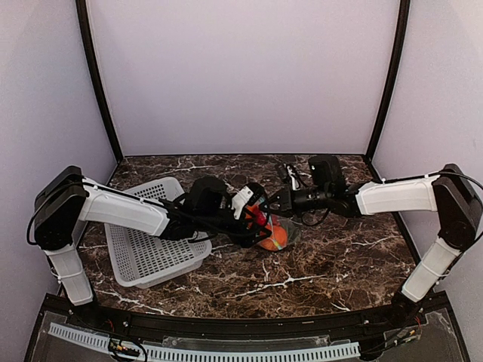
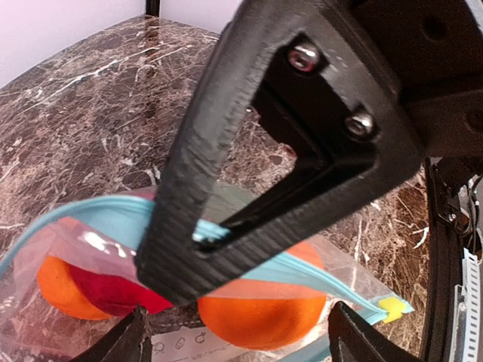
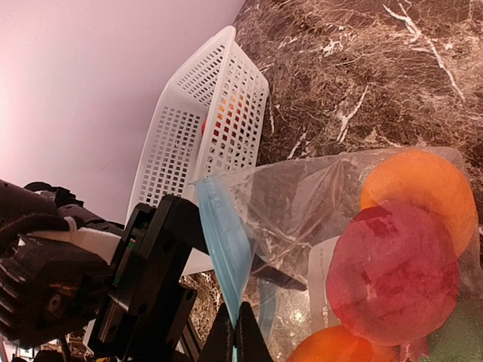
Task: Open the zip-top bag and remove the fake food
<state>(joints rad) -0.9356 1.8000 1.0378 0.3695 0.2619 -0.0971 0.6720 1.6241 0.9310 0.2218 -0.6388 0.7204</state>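
The zip-top bag (image 1: 281,234) lies mid-table with fake food inside. In the right wrist view my right gripper (image 3: 241,341) is shut on its light blue zip strip (image 3: 225,241), holding that edge up. Through the clear plastic I see an orange (image 3: 423,188), a round red piece (image 3: 392,275), a second orange (image 3: 332,351) and a bit of green (image 3: 460,339). In the left wrist view my left gripper (image 2: 241,343) is open, one tip on each side of an orange (image 2: 260,317) in the bag. The right gripper's black finger (image 2: 249,151) crosses in front, pinching the zip strip (image 2: 98,219).
A white perforated basket (image 1: 151,241) sits on the dark marble table (image 1: 339,264) just left of the bag, under my left arm. Something orange-red shows through its wall (image 3: 226,113). Pale enclosure walls stand on three sides.
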